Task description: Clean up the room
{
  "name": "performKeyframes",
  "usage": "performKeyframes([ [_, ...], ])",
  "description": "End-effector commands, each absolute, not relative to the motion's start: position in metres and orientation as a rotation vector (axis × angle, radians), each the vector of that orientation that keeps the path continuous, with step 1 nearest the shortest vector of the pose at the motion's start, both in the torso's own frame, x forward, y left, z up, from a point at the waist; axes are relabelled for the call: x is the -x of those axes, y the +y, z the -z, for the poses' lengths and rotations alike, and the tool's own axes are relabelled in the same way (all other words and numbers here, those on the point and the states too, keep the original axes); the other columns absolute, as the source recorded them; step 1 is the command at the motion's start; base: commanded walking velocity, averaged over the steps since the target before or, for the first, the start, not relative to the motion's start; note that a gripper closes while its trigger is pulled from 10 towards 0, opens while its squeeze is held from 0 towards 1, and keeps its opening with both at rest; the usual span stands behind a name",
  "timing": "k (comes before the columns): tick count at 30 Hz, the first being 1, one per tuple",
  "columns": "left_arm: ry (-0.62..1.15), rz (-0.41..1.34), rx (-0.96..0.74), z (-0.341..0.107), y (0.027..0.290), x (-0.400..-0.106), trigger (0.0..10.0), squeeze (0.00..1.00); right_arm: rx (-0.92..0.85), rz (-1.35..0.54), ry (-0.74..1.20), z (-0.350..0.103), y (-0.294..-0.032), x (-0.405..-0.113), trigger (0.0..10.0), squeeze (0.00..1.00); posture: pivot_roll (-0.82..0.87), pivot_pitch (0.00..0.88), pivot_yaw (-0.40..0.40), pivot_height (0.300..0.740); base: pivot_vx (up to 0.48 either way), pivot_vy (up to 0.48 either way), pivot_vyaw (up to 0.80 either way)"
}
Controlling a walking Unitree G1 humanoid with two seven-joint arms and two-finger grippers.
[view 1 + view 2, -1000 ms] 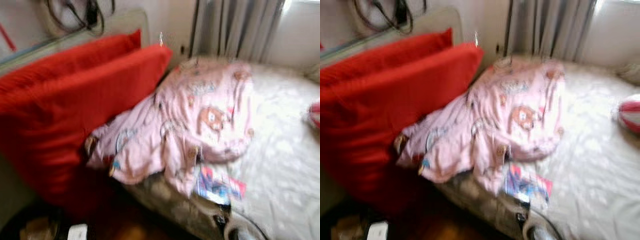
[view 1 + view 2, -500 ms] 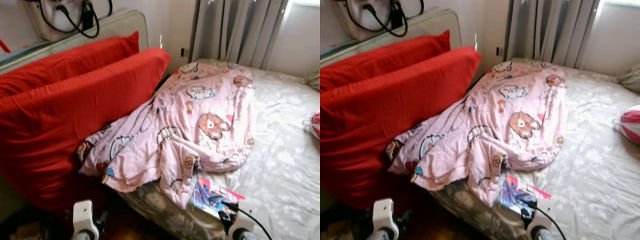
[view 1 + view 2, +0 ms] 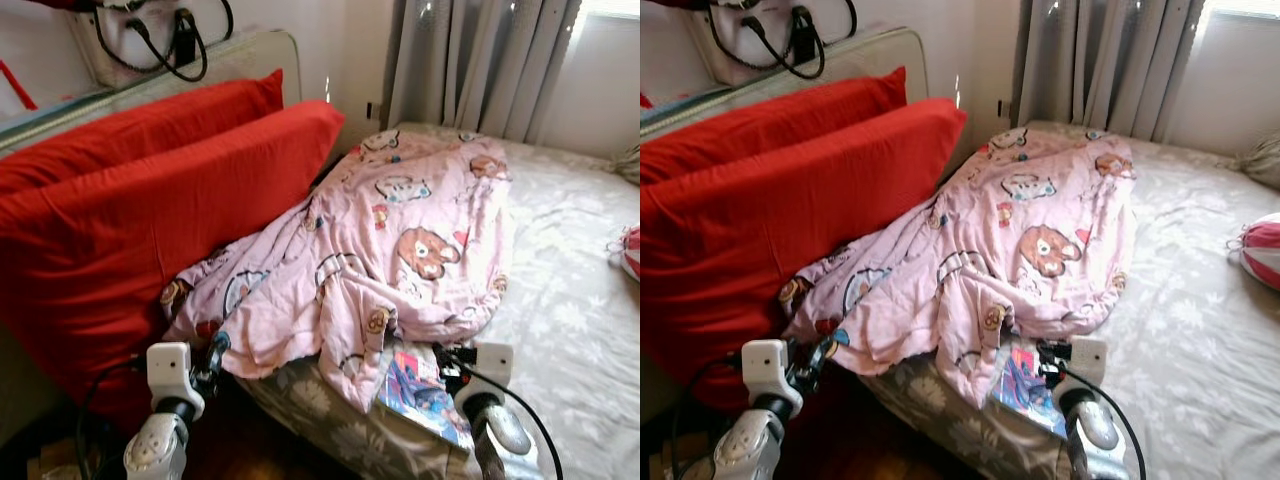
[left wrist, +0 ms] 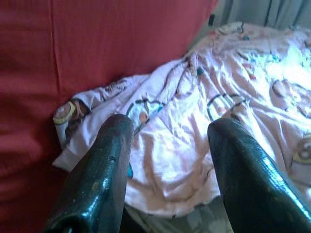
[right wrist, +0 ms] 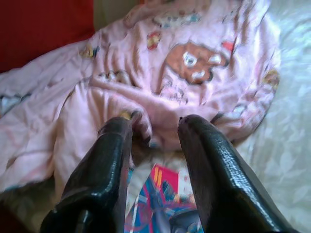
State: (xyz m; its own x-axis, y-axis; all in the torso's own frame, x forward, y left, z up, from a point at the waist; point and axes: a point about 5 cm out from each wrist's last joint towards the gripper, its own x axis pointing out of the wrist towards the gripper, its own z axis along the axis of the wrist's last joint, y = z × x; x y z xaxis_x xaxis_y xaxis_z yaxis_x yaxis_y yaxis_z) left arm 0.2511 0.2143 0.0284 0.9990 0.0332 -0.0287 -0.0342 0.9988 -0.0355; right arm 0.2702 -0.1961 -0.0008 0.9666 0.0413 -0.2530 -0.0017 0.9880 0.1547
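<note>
Pink blanket (image 3: pixel 400 240) lay crumpled beside the red pillows (image 3: pixel 150 210).
Both the left gripper (image 4: pixel 170 145) and right gripper (image 5: pixel 153 131) hovered spread, empty, near its edge.

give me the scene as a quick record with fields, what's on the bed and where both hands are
bed: grey floral sheet
blanket: pink cartoon-print blanket, crumpled, spread from the red pillows across the bed
pillows: two red pillows standing along the bed's left side
magazine: colourful magazine at the near bed edge, partly under the blanket
left hand: open, at the blanket's near corner, holding nothing
right hand: open, over the magazine, pointed at the blanket fold
other: striped ball at far right; bag behind the pillows
</note>
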Motion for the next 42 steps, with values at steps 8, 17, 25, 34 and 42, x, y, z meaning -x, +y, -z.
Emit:
performKeyframes([
  [8, 0.024, -0.052, 0.027, -0.033, 0.2166, -0.245, 10.0, 0.0, -0.118, 0.03, 0.246, 0.0043, -0.2009, -0.2601, 10.0, 0.0, 0.04, 0.0, 0.024, 0.74, 0.0, 0.0, 0.0],
  [17, 0.022, -0.058, 0.031, -0.0375, 0.2181, -0.2498, 10.0, 0.0, -0.087, 0.03, 0.282, 0.0025, -0.2045, -0.2658, 10.0, 0.0, 0.06, 0.0, 0.0, 0.726, 0.0, 0.0, 0.0],
  [25, 0.048, -0.078, 0.036, -0.0315, 0.2204, -0.2476, 10.0, 0.0, -0.074, 0.024, 0.288, 0.0023, -0.2014, -0.2672, 10.0, 0.0, 0.06, 0.0, -0.011, 0.671, 0.0, 0.0, 0.0],
  [34, 0.054, -0.081, 0.042, -0.03, 0.219, -0.2473, 10.0, 0.0, -0.085, 0.026, 0.264, -0.0001, -0.2012, -0.2676, 10.0, 0.0, 0.06, 0.0, -0.009, 0.666, 0.0, 0.0, 0.0],
  [42, 0.063, -0.078, 0.044, -0.0284, 0.2211, -0.2462, 10.0, 0.0, -0.084, 0.031, 0.264, -0.0015, -0.2027, -0.2696, 10.0, 0.0, 0.07, 0.0, -0.009, 0.666, 0.0, 0.0, 0.0],
])
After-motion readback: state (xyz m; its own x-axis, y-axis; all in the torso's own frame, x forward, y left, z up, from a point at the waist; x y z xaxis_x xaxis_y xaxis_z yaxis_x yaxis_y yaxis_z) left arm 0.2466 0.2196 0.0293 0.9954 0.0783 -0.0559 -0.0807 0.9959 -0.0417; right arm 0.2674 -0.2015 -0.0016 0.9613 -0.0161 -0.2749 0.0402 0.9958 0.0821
